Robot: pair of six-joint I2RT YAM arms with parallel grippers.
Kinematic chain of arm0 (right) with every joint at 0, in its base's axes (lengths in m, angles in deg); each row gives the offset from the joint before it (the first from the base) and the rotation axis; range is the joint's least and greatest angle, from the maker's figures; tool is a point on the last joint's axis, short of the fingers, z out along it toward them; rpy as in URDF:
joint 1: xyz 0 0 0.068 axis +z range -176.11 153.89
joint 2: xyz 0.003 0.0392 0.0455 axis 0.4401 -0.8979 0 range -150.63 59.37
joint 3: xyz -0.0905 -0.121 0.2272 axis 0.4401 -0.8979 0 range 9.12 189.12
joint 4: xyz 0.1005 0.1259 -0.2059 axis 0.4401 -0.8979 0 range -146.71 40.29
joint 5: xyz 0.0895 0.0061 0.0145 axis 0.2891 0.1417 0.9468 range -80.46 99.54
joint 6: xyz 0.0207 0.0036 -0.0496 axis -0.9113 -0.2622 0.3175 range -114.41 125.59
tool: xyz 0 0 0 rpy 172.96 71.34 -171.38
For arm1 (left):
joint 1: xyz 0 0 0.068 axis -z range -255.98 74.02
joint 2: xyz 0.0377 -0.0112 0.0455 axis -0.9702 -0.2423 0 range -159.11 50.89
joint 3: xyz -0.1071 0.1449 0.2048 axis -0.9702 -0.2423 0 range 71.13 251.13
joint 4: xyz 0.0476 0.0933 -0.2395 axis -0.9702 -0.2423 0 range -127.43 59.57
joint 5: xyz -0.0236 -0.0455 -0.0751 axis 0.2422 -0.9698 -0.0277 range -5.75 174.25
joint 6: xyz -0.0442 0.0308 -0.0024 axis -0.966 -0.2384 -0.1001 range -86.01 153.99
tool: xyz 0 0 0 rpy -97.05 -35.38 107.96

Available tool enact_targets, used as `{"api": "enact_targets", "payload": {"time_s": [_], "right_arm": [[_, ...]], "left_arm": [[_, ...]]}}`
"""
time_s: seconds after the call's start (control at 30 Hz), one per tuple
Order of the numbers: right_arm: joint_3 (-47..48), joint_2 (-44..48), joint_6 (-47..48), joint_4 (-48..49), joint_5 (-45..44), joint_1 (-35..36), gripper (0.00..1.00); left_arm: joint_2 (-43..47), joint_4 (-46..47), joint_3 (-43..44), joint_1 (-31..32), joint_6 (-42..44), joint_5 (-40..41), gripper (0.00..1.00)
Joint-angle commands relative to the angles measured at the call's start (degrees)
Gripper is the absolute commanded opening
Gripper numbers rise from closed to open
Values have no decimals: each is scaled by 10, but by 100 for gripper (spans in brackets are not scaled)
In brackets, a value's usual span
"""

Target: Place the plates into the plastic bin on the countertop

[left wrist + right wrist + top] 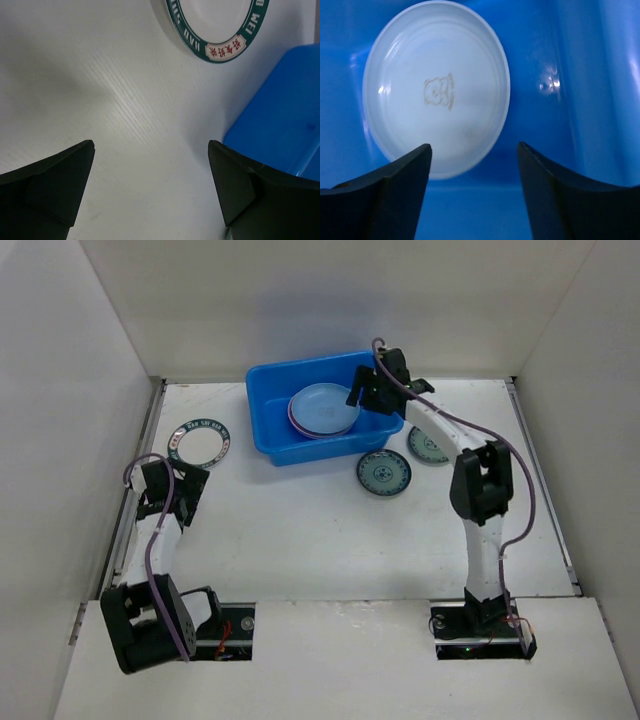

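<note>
While the right fingers [570, 200] hang wide and empty over the blue bin [270, 430] on the counter [300, 530], a light blue plate [322, 407] lies inside it. The left fingers [45, 190], also wide and empty, hover near a white plate [198, 443] left of the bin. Two teal plates [384, 474] [428, 447] lie on its near right.

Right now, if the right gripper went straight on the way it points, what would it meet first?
Most likely the light blue plate lying in the plastic bin; it sits straight ahead between the open jaws of the right gripper. How far off is unclear.
</note>
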Motion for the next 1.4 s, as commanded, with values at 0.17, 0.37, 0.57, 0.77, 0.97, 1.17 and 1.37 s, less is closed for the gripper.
{"api": "enact_targets", "payload": {"time_s": [0.17,0.37,0.57,0.77,0.97,1.17,1.37], "right_arm": [[-240,302,6,185,15,16,79],[-439,481,-11,223,17,18,79],[-607,642,-33,219,0,41,79],[-709,746,-69,201,-1,39,78],[-750,826,-74,153,-14,25,78],[-779,859,-76,133,-20,13,78],[-805,872,-80,118,-18,-3,78]], "left_arm": [[-134,233,-15,-32,-88,-26,87],[-237,325,1,-48,-118,-22,77],[-348,386,43,-55,-133,-33,71],[-437,413,91,-49,-149,-40,55],[-446,420,120,-41,-154,-34,13],[-374,400,177,-30,-148,-40,2],[-310,313,300,23,-123,-45,2]]}}
